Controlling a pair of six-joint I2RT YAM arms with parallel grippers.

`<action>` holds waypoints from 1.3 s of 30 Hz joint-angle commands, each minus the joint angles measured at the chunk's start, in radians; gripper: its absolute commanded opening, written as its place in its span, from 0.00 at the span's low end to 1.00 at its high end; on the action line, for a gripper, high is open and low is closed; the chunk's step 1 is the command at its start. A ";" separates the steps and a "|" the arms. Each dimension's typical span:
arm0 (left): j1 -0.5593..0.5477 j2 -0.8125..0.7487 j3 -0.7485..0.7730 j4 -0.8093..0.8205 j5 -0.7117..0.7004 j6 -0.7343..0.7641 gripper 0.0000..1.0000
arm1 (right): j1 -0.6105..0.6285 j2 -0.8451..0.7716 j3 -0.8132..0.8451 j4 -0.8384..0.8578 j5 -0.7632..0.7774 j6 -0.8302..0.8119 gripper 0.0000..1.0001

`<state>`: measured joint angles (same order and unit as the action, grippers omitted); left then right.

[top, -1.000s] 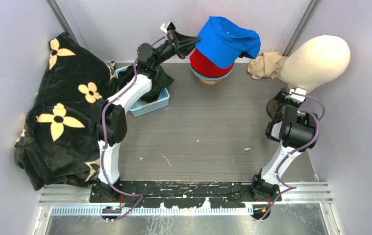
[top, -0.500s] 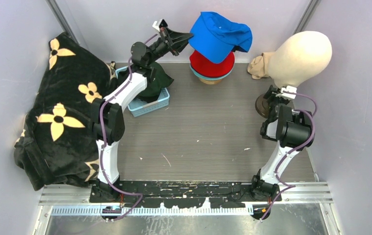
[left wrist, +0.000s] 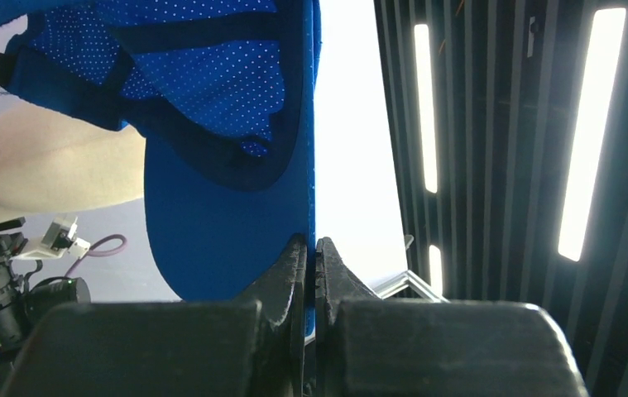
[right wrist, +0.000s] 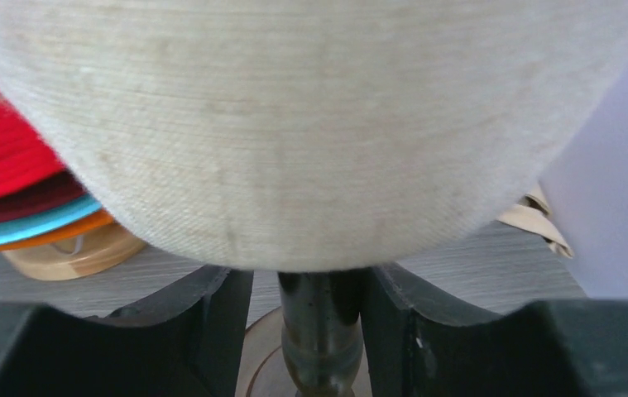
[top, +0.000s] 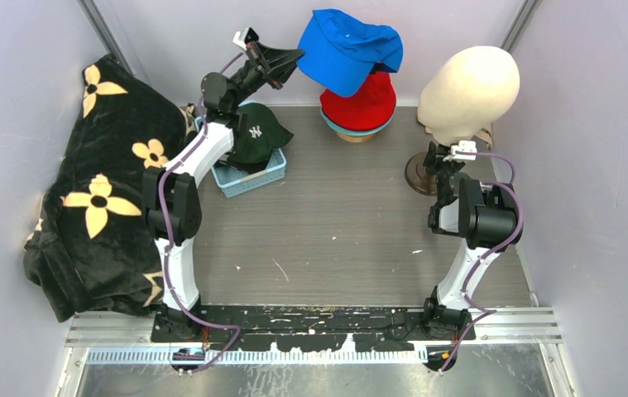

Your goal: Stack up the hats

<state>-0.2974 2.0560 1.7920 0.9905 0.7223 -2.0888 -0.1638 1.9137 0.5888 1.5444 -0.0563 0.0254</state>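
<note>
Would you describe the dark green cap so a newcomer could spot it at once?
Start at the black flowered blanket on the left. Right beside it sits a light blue basket, and the dark green cap rests in it. Unlike the blue cap and red hat farther back, it carries white NY lettering.

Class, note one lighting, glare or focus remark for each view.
Top external: even light, sharp. Left wrist: ceiling light strips glare white beside the blue mesh baseball cap; the left gripper looks dark. Right wrist: the cream woven head-shaped form is evenly lit; the right gripper below is shadowed.
</note>
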 commanded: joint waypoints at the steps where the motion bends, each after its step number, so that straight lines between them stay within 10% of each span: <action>1: 0.017 -0.100 -0.023 0.116 -0.021 -0.152 0.00 | 0.026 -0.014 0.012 0.154 -0.167 0.018 0.51; 39: 0.131 -0.241 -0.153 0.241 -0.098 -0.245 0.00 | 0.238 0.145 0.270 0.153 -0.496 0.210 0.38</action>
<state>-0.1799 1.8996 1.6402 1.1343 0.6548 -2.0907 0.0475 2.0586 0.7998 1.5375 -0.4881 0.1440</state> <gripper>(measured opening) 0.022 0.416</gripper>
